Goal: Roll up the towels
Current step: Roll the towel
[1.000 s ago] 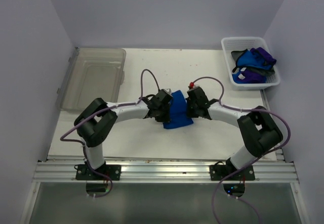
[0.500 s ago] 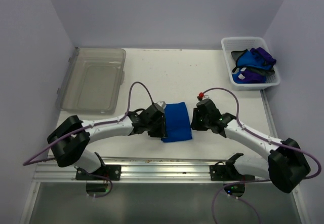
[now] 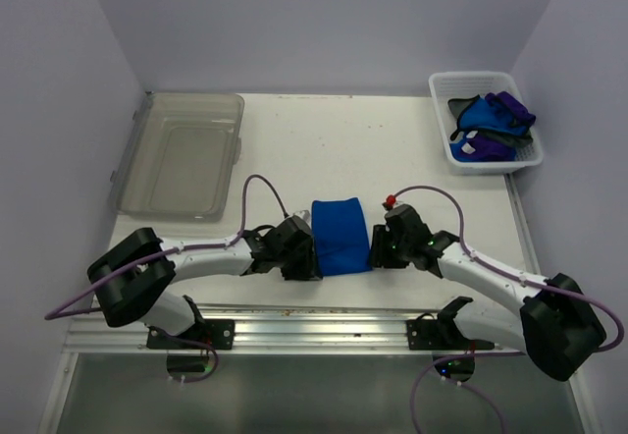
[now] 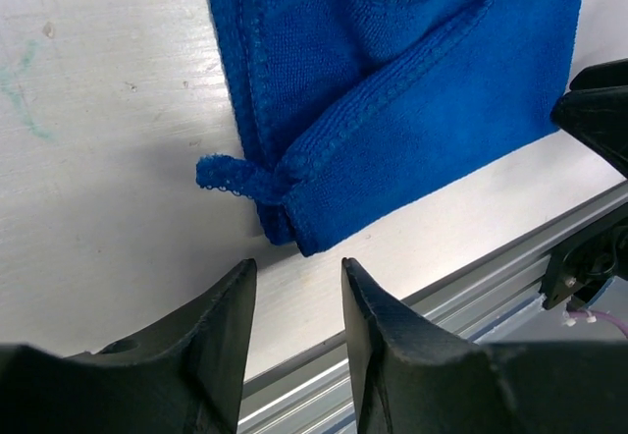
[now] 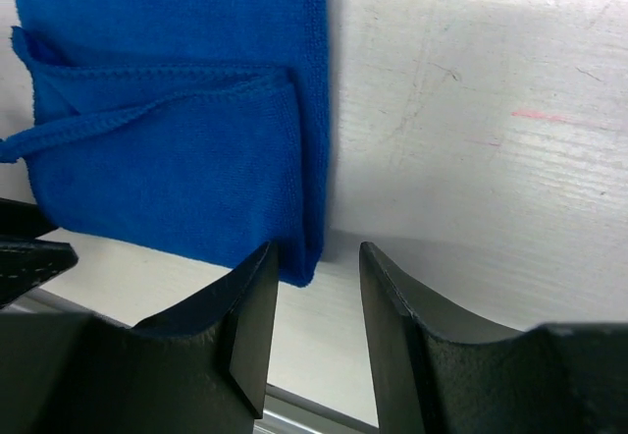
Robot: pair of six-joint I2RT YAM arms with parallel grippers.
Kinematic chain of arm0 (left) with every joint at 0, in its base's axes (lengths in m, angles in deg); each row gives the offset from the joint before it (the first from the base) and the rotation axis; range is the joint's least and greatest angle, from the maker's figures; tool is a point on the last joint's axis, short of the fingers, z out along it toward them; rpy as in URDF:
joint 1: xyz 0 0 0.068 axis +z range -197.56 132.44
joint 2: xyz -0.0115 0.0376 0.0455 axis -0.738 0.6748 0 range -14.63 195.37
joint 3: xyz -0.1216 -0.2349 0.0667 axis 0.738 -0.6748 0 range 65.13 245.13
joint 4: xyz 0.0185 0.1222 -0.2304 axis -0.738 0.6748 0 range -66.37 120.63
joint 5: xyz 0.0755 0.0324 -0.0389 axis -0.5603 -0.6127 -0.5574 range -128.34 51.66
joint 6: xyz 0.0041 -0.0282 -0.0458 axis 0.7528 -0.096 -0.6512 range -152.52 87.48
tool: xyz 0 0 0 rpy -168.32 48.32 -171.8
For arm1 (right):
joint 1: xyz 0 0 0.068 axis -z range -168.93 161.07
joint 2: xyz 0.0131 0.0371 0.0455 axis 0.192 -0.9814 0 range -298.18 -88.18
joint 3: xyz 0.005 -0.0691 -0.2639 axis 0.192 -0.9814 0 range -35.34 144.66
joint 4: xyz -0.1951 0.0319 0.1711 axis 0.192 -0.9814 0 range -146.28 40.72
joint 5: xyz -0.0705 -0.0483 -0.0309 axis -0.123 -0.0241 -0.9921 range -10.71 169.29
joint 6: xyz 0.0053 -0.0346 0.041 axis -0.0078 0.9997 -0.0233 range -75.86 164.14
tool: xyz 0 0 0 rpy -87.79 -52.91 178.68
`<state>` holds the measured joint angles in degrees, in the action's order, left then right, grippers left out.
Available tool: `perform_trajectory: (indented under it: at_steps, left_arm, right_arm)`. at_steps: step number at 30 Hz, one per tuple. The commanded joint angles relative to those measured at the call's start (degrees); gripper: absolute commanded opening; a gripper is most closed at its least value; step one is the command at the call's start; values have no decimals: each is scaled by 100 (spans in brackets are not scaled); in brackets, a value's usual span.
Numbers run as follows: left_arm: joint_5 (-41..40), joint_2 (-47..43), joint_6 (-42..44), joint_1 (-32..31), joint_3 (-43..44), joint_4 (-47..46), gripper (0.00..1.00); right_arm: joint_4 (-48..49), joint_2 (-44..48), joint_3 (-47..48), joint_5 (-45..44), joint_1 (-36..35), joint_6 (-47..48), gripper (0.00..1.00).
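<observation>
- Blue towel (image 3: 340, 236) lies folded on the table (image 3: 324, 149), right between both grippers.
- Left gripper (image 4: 299, 277) is partly open and holds nothing, just left of the towel.
- Right gripper (image 5: 316, 249) is partly open too, empty, just right of the towel.
- White basket (image 3: 442, 120) with more towels (image 3: 491, 120) sits far back and right of the towel.

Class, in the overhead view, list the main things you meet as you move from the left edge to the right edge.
clear plastic bin → left gripper → folded blue towel → right gripper → white basket
</observation>
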<state>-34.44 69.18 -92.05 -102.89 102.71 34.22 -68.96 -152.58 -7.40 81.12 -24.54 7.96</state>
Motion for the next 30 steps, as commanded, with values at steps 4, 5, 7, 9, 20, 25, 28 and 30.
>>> perform_trajectory:
  at_steps: [4, 5, 7, 9, 20, 25, 28, 30]
  left_arm:
    - [-258, 232, -226, -39, -181, -303, 38]
    - [-267, 241, -235, -48, -190, -329, 35]
    - [-319, 267, -287, -48, -207, -329, 33]
    - [-364, 294, -331, -48, -199, -294, 32]
    - [-513, 452, -402, -48, -137, -286, 23]
    - [-531, 470, -419, -48, -67, -224, 2]
    - [-540, 417, -419, -48, 38, -93, 0]
    - [-522, 321, -446, -48, 108, 13, 0]
  right_arm:
    - [307, 209, -78, 248, 11, -196, 42]
    - [298, 252, -87, 248, 11, -222, 41]
    - [290, 375, -157, 231, 11, -301, 41]
    - [307, 568, -219, 213, 11, -319, 44]
    - [588, 68, -325, 547, -7, -222, 44]
    - [676, 6, -378, 521, -16, -266, 31]
    - [641, 94, -342, 494, -15, -301, 19]
    - [510, 235, -272, 398, -7, -310, 8]
